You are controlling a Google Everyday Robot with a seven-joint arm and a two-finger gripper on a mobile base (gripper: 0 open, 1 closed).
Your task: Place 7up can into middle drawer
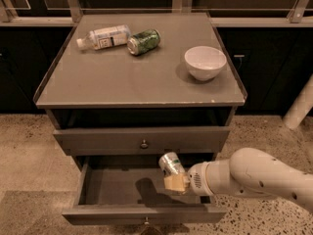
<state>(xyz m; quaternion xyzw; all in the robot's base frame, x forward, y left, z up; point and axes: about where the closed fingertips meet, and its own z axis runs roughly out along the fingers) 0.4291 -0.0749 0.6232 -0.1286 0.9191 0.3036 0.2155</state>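
Observation:
The 7up can [169, 163], silvery with green marks, is tilted with its shiny end up. My gripper [173, 174] comes in from the right on a white arm and is shut on the can. It holds the can over the right part of the open middle drawer [107, 189], just above the drawer's floor. The drawer is pulled out, grey and shallow, and nothing lies in it; the can's shadow falls on its floor. Its front [98, 215] with a small knob is at the bottom edge.
The upper drawer front [98, 142] with its knob is shut, just above the can. On the cabinet top [122, 82] lie a clear white-labelled bottle [103, 36], a dark green can [144, 41] and a white bowl [205, 61]. A white post [299, 109] stands at right.

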